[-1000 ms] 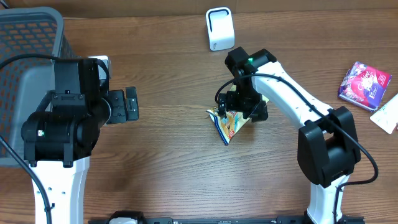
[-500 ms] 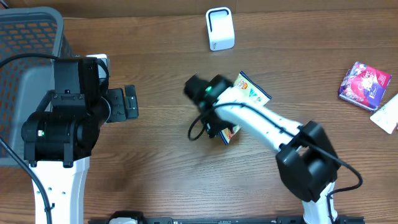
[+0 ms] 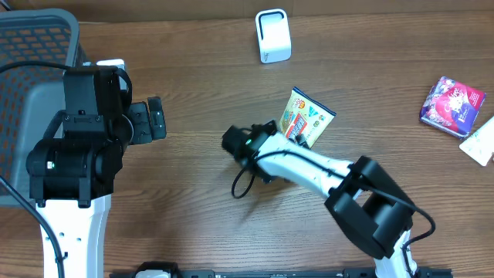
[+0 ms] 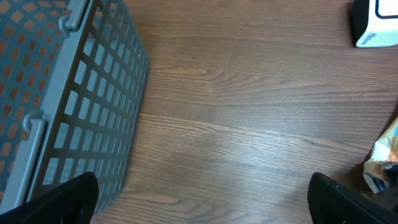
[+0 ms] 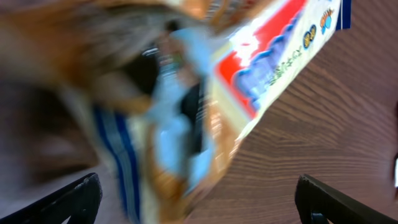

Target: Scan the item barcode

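The wooden table (image 3: 201,193) bears a grey basket (image 3: 46,31), a white scanner (image 3: 273,35) and a purple packet (image 3: 453,106).

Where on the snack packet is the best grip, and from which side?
Grip the snack packet along its free edge nearest the white device, coming down from above. It seems to be tilted up, and the right arm covers its opposite end.

Two robot arms are sharing one build. The left arm (image 3: 75,158) is showing bulky black joint housings over a white lower column, with a small green light (image 3: 51,164) glowing on one housing and a black cable (image 3: 35,65) arching off it. The left gripper (image 3: 148,122) is showing flat black fingers (image 4: 62,200). The right arm (image 3: 309,164) is showing slim white segments between black joints, with a second green light (image 3: 248,143) glowing and a thin cable loop (image 3: 242,185) hanging beside it.
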Tool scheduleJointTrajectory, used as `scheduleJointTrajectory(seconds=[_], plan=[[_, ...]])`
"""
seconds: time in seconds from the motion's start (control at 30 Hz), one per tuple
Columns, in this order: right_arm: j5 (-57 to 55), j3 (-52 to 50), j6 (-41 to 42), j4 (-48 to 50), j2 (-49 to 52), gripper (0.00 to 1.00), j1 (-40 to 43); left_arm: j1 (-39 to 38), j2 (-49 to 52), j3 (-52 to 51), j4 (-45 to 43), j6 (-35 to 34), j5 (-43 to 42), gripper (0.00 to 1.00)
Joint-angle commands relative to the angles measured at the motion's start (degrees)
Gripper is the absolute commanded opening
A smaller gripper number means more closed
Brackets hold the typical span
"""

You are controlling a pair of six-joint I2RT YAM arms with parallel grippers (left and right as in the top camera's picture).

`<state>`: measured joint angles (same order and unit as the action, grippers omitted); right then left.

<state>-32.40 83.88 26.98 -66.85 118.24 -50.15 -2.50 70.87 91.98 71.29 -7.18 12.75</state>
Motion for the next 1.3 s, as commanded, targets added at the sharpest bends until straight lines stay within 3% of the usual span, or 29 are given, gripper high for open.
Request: scheduleJointTrajectory(seconds=[0.0, 0.23, 0.47, 0.8, 1.07, 1.27], plan=[[-3.58, 0.31, 1.55, -0.52, -1.18, 1.0, -4.44, 0.35, -0.81, 1.05, -0.11, -0.79, 1.22, 1.0], [-3.56, -0.33, 1.57, 0.96, -1.09, 1.0, -7.45, 0.35, -0.81, 1.05, 0.26, -0.74, 1.25, 1.0], [-3.8, -3.89, 1.42, 4.79, -1.09, 1.0, -3.58, 0.35, -0.81, 1.05, 0.9, -0.74, 1.25, 1.0], [-3.8, -6.08, -7.78, 14.08, -1.07, 0.98, -0.52, 0.35, -0.81, 1.05, 0.9, -0.74, 1.25, 1.0], [-2.4, -8.7, -7.48, 13.57, -0.72, 0.72, -0.17, 0.35, -0.81, 1.05, 0.94, -0.74, 1.22, 1.0], [-2.51, -10.75, -7.26, 13.29, -0.55, 0.4, -0.17, 0.35, -0.81, 1.05, 0.92, -0.76, 1.22, 1.0]])
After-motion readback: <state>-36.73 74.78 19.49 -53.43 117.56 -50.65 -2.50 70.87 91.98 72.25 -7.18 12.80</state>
